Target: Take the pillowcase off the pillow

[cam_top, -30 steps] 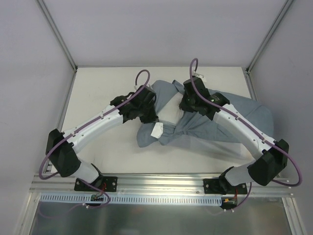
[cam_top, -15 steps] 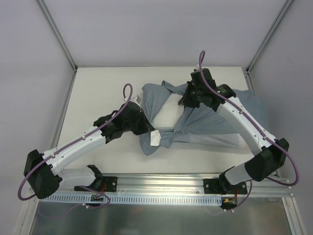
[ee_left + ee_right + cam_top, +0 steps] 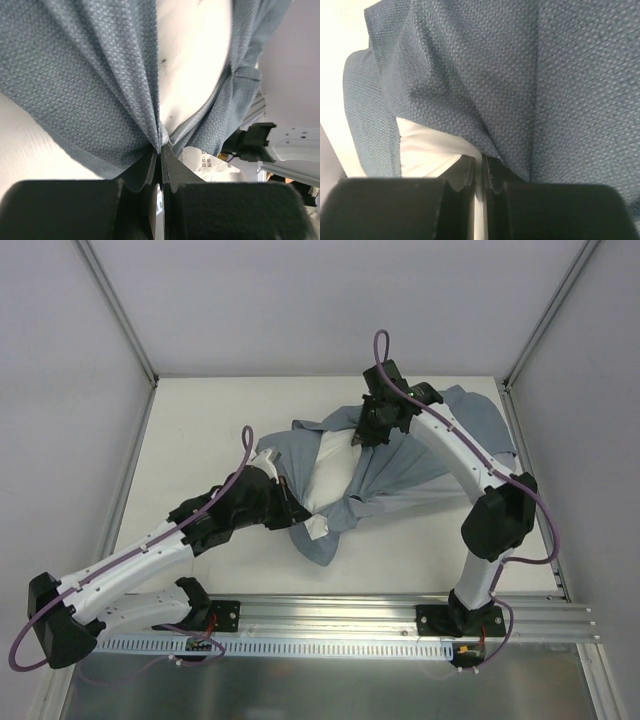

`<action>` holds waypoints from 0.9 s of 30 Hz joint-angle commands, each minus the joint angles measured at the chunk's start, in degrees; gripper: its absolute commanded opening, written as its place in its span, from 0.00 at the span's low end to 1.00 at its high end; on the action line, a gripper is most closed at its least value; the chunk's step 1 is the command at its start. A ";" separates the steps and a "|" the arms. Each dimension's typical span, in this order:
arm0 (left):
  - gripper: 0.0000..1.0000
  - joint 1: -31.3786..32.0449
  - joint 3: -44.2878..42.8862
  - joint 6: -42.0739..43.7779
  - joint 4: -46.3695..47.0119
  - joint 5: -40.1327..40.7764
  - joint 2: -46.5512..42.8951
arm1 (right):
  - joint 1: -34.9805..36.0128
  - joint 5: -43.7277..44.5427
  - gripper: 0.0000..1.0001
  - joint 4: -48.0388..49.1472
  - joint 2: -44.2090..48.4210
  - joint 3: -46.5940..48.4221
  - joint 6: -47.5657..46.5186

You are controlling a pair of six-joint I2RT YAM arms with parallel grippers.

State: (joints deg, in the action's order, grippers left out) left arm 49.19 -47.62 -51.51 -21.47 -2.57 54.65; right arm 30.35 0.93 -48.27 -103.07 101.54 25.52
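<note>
Pinching pillowcase (image 3: 400,475): left tool (image 3: 161,150) near, right tool (image 3: 481,160) far.

The top camera looks down from above and behind the arms (image 3: 150,545) onto the whole table (image 3: 200,430). Each wrist camera peers past its own fingers (image 3: 142,172), very close to the pillowcase (image 3: 75,75) and pillow (image 3: 195,60), which the top view also shows.
</note>
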 commanded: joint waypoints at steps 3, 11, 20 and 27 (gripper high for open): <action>0.00 4.94 6.38 2.64 -12.90 -14.13 1.59 | -7.84 19.29 0.01 15.76 -2.84 9.98 2.43; 0.00 6.97 12.72 -0.08 -10.34 -9.92 10.90 | -10.92 15.16 0.01 14.60 -0.13 15.81 3.23; 0.00 7.32 16.59 -0.52 -7.27 -8.25 16.88 | -17.77 12.62 0.01 16.02 10.25 8.86 3.92; 0.00 7.24 10.10 -2.64 -5.25 -3.06 21.54 | -20.07 5.49 0.01 18.74 16.75 -1.59 4.46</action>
State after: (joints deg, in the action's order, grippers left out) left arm 53.65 -40.29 -56.64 1.19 -1.52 73.21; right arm 15.70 -5.91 -55.66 -94.24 98.04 28.03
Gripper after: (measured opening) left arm 0.009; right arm 0.049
